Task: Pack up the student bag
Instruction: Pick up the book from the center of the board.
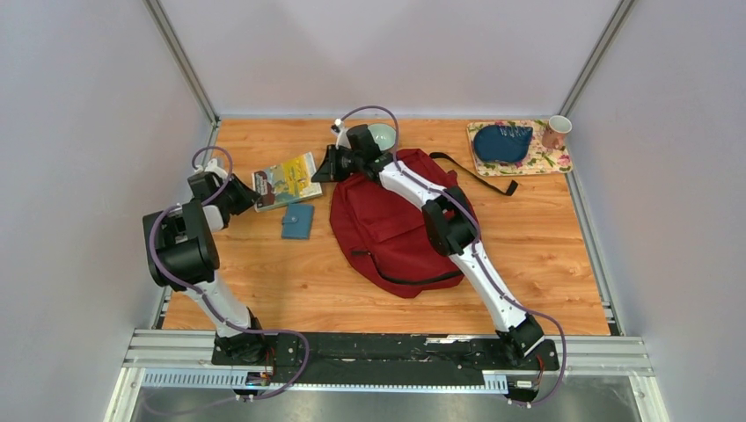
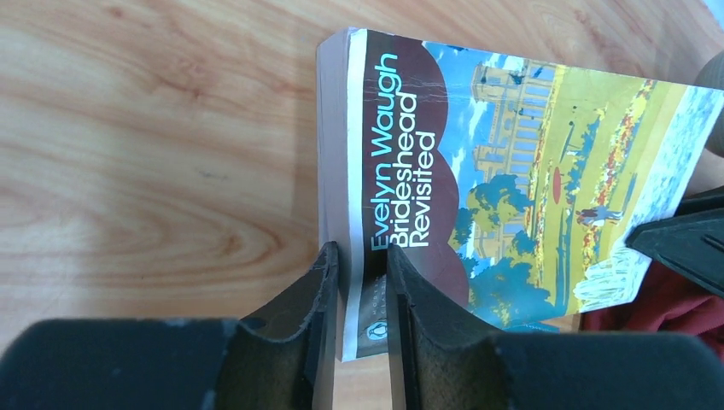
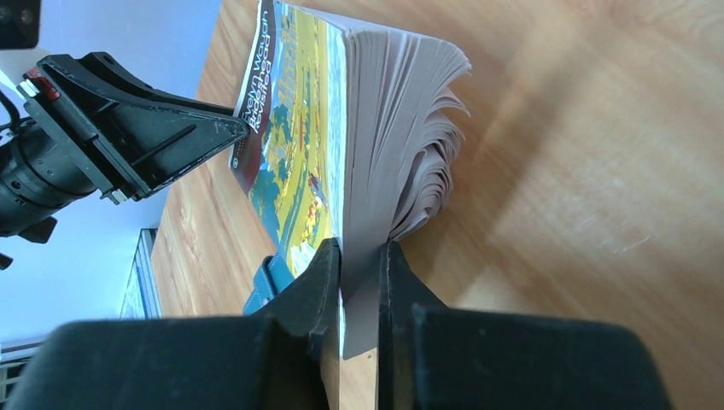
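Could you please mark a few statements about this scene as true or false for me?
1. The left gripper and the right gripper both clamp the paperback. True.
2. The paperback is inside the red backpack. False: it is outside, beside the bag.
3. The blue pouch lies on the floral mat. True.
4. The mug stands on the red backpack. False: it stands at the mat's far corner.

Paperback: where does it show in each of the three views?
Top external: paperback left of centre, beside the bag.
Left wrist: centre to right, left gripper pinching its spine.
Right wrist: upper centre, right gripper pinching its pages.
Shared landmark: the wooden table.
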`<state>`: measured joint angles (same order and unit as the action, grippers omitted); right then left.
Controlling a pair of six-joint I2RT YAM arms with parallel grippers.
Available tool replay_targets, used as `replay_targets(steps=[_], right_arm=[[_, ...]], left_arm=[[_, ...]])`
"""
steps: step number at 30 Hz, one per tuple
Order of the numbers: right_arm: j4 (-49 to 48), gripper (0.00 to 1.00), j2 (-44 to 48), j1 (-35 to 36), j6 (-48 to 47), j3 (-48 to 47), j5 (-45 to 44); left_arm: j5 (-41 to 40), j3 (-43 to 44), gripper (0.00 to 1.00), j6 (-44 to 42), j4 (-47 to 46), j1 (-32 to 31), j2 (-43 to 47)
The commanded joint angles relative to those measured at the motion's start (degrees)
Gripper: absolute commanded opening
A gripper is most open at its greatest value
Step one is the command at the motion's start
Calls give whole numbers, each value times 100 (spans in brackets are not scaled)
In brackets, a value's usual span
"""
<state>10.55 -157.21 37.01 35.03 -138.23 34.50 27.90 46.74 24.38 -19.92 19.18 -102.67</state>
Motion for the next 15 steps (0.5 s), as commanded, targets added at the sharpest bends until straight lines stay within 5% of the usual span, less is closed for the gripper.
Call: replay_targets(steps=[1,2,6,15], right_arm=[[-395,0,1137,1106,189,419,235],[-422,0,1305,1106,198,733,111],[-404,0,1947,1089,338,1209,-321],[-782,0,3589,1097,760,2976,-1208]], left_arm=[[1271,-104,24,190,374,-301,704],[1157,-156,43,207,471,-240,809],[805,-446,78,400,700,173,1651],[664,-1509,79,1042,1104,859,3690]])
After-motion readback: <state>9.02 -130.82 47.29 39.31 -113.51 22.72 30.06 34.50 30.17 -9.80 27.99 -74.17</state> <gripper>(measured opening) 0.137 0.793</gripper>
